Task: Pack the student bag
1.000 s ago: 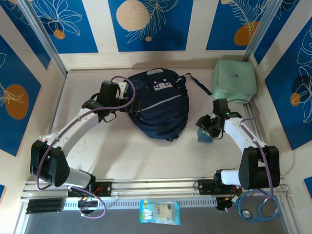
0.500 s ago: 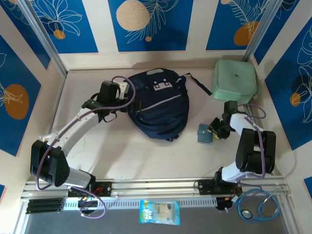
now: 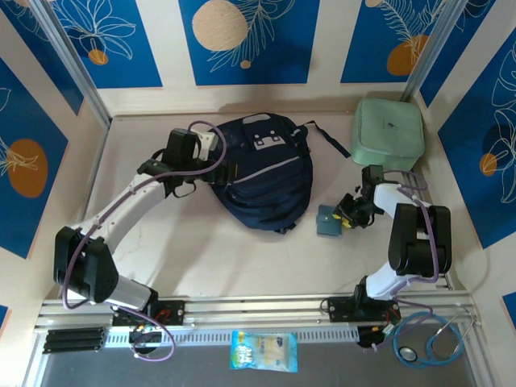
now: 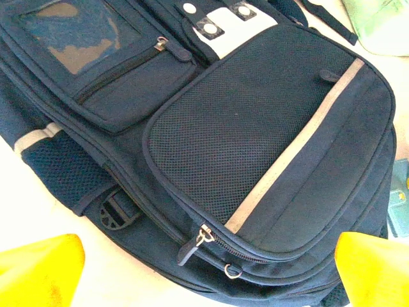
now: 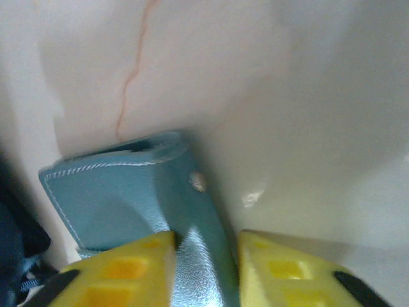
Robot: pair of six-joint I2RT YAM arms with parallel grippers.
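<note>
Well, the right tool [image 5: 204, 256], nipped narrow onto the teal wallet [image 5: 121, 204], has the student bag [image 3: 262, 173] lying close on its left; the left tool [image 4: 204, 268] gapes wide above the bag's left edge

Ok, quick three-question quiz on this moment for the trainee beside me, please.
1. True or false: the left claw is shut on the student bag.
2. What sits between the fingers of the right claw? A) pale green case B) teal wallet C) snack packet
3. In the top view, on which side of the student bag does the teal wallet lie?
Key: 1 false, it is open and holds nothing; 2 B; 3 the right side.
</note>
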